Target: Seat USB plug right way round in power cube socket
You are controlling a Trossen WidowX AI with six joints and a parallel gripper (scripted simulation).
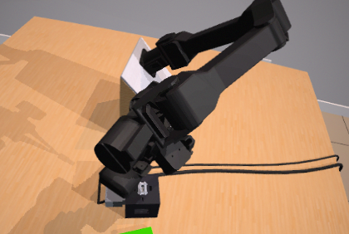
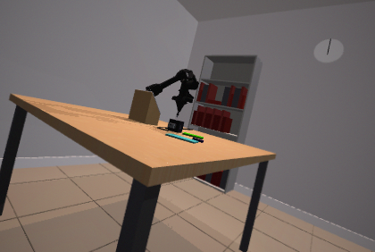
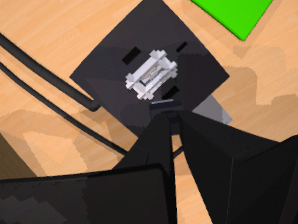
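The black power cube (image 1: 142, 209) (image 2: 177, 126) (image 3: 110, 75) stands on the table. Its top socket, with a pale metal frame (image 1: 143, 188) (image 3: 131, 80), shows in the wrist view with no plug in it. My gripper (image 2: 178, 114) (image 3: 172, 121) is shut on the dark USB plug (image 3: 161, 106) and holds it above the cube. In the wrist view the plug shows just below the socket, its light end edge turned at an angle to the socket's long side. How far above the socket it hangs is hard to tell. The arm hides the fingertips in the top view.
A grey block (image 1: 114, 198) (image 3: 211, 112) sits against the cube's side, with a black cable beside it. Two black cables (image 1: 249, 173) run across the table. Green (image 1: 140, 231) (image 2: 193, 135) (image 3: 235, 17) and cyan (image 2: 180, 138) flat items lie near the cube. A tall wooden block (image 2: 145, 108) stands behind.
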